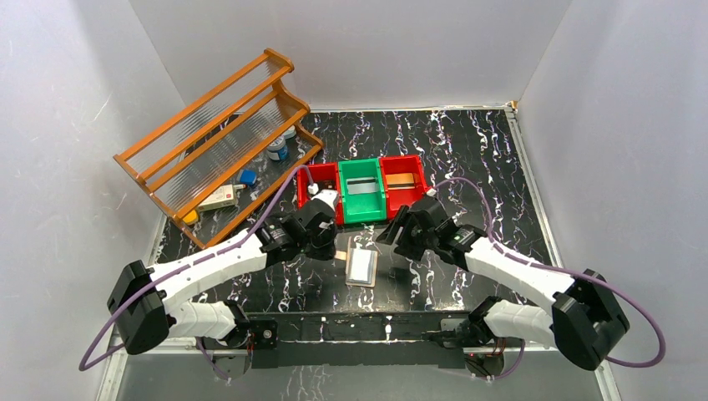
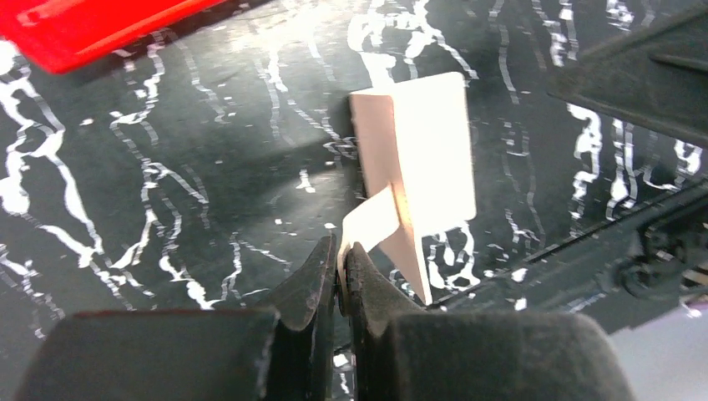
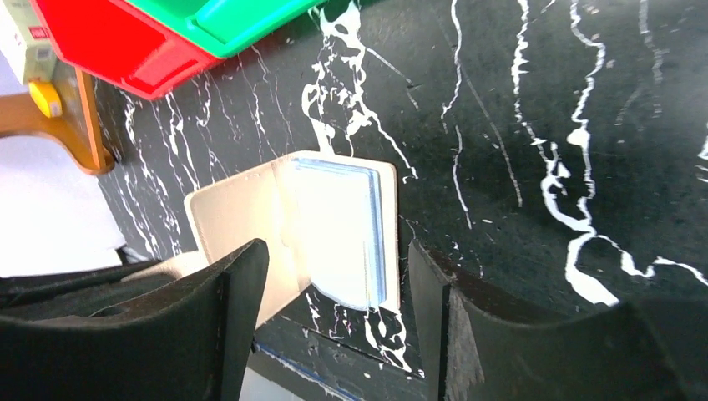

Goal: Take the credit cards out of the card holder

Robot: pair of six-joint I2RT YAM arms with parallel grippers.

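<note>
Apparently mid-extraction: the card holder point(image 1: 361, 267) lies open on the table point(image 1: 467, 159), just in front of the bins. Left gripper point(image 2: 341, 259) is pressed together on its tan cover flap, pinning it back. Right gripper point(image 3: 334, 259) hangs spread over the pale blue sleeves point(image 3: 338, 221), empty. Next move calls for a fine pinch on a card edge. Cannot tell whether any card sits in the sleeves. Orange-gold card point(image 1: 402, 180) in the red bin point(image 1: 422, 196), grey card point(image 1: 361, 188) in the green bin point(image 1: 361, 215). Dark card partly seen in the other red bin.

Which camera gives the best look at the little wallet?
The right wrist view: the wallet lies open, blue sleeves facing it. The top view shows it small; the left wrist view, only its pale cover.
</note>
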